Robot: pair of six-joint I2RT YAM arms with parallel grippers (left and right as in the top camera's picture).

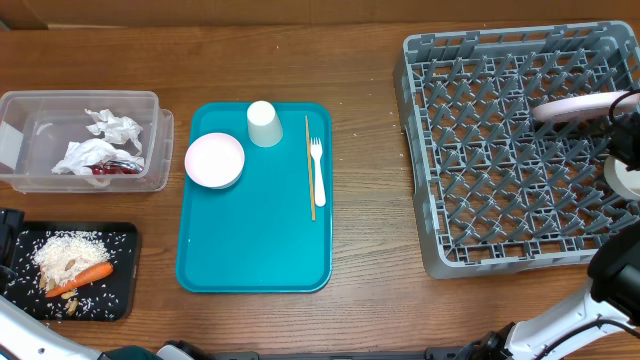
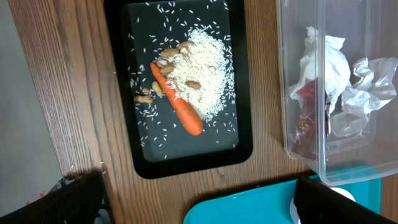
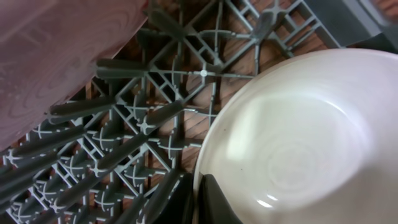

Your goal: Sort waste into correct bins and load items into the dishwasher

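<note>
My right gripper [image 3: 200,202] is shut on the rim of a white bowl [image 3: 298,137] and holds it over the pegs of the grey dish rack [image 3: 155,112]. In the overhead view that bowl [image 1: 622,178] is at the rack's [image 1: 500,150] right side, below a pink plate [image 1: 575,108] standing on edge. My left gripper [image 2: 199,208] is open and empty, above the black tray [image 2: 186,155]. The black tray holds rice [image 2: 202,68] and a carrot [image 2: 177,99]. The clear tub [image 1: 80,140] holds napkins [image 1: 100,140] and a red wrapper [image 1: 112,169].
The teal tray [image 1: 255,240] carries a pale pink bowl [image 1: 214,159], an upturned white cup [image 1: 264,123], a wooden stick [image 1: 310,165] and a white fork [image 1: 318,170]. Bare wood lies between the teal tray and the rack.
</note>
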